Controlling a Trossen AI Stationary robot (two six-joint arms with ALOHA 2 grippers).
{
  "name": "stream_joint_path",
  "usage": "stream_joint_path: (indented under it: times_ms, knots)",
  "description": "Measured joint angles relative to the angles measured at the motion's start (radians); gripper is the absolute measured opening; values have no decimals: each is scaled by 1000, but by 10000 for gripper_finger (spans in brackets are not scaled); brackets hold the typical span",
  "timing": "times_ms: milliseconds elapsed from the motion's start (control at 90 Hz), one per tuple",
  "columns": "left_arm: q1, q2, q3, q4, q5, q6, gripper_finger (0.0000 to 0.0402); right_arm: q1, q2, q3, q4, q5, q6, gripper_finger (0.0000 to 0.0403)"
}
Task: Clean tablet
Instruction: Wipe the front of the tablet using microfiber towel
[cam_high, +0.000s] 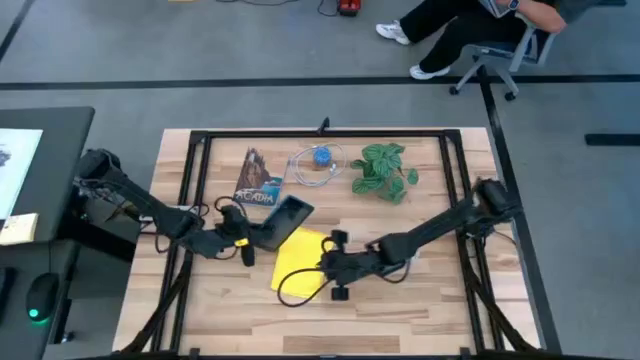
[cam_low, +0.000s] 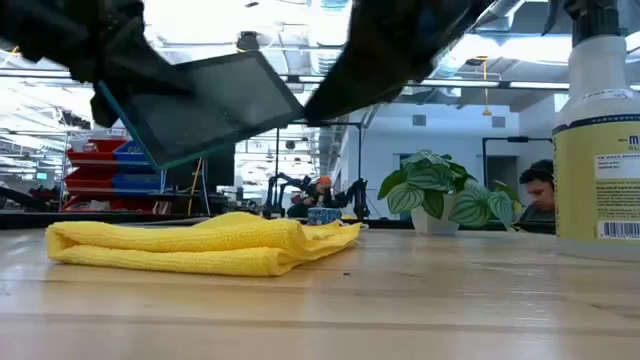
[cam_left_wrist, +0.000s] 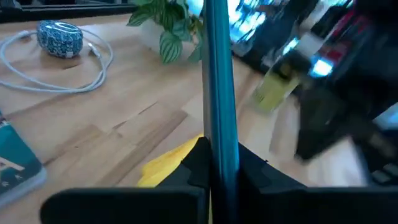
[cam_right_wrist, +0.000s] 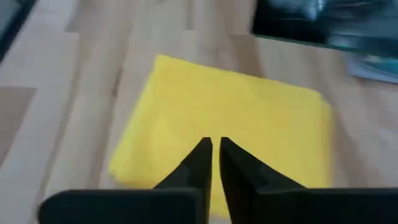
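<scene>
Your left gripper (cam_high: 243, 238) is clamping the tablet (cam_high: 283, 221) by its edge and holding it tilted above the wooden table (cam_high: 420, 310), beside the yellow cloth (cam_high: 300, 262). Your right gripper (cam_right_wrist: 212, 149) is hovering over that cloth, its fingers nearly closed and gripping nothing.
</scene>
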Motion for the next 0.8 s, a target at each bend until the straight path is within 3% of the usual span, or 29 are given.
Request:
stream_joint_path:
  times_ms: [222, 378, 489, 556, 633, 800]
  knots:
    - [1, -45, -62, 21, -28, -20, 9, -77, 130, 0, 176, -59, -38, 161]
    - [4, -46, -65, 19, -37, -9, 9, -129, 225, 28, 190, -148, -30, 253]
    - [4, -46, -65, 12, -39, -7, 9, -151, 283, 65, 201, -157, -30, 277]
    - [4, -46, -65, 12, -39, -8, 9, -156, 305, 77, 215, -164, -29, 269]
    - [4, -46, -65, 11, -39, -9, 9, -160, 313, 83, 212, -173, 5, 231]
    - [4, -46, -65, 3, -42, -17, 9, -162, 311, 85, 156, -174, 74, 66]
